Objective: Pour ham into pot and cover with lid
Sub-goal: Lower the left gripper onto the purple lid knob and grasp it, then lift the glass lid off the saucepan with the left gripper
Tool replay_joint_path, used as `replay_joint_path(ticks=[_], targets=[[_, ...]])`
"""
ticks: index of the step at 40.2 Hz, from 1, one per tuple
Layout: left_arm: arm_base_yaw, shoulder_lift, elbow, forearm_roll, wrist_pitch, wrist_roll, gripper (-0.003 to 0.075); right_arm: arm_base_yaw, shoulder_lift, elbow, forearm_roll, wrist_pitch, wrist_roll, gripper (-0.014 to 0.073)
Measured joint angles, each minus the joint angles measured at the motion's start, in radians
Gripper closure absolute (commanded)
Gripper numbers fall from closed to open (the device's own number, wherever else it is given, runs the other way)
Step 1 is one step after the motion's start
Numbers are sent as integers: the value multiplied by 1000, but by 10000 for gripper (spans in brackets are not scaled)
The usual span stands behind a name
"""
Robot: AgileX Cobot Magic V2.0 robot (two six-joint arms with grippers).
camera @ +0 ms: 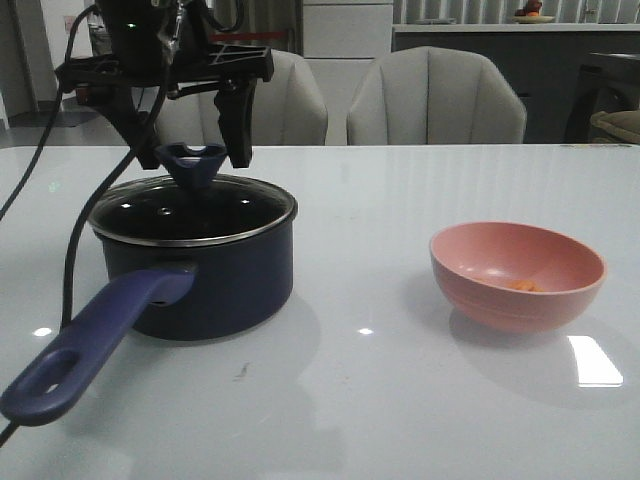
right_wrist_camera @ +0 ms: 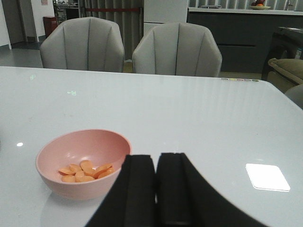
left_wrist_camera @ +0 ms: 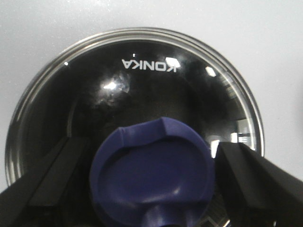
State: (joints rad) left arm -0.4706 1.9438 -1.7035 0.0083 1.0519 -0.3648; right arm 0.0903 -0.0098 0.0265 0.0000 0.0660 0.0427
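The dark navy pot [camera: 215,285] stands at the left of the table, its long handle [camera: 90,345] pointing toward the front edge. The glass lid [camera: 190,215] [left_wrist_camera: 142,80] lies on the pot. My left gripper [camera: 190,140] [left_wrist_camera: 151,156] hangs open just above it, one finger on each side of the blue knob [camera: 193,163] [left_wrist_camera: 151,184], not clamped on it. The ham [camera: 522,286] [right_wrist_camera: 85,171] lies in the pink bowl [camera: 510,310] [right_wrist_camera: 80,189] at the right. My right gripper [right_wrist_camera: 156,161] is shut on nothing, near the bowl and out of the front view.
Two grey chairs [camera: 435,95] [camera: 285,100] stand behind the table's far edge. A black cable [camera: 70,250] hangs from the left arm beside the pot. Bare white tabletop [camera: 370,250] lies between pot and bowl.
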Motion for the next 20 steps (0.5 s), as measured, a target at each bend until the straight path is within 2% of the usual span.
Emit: replay_joint_path(ticks=[6, 20], targets=[[0, 9, 0, -2, 0, 0, 196, 0, 0, 0, 0, 0, 0, 449], [0, 9, 0, -8, 0, 0, 373, 0, 0, 0, 0, 0, 0, 449]])
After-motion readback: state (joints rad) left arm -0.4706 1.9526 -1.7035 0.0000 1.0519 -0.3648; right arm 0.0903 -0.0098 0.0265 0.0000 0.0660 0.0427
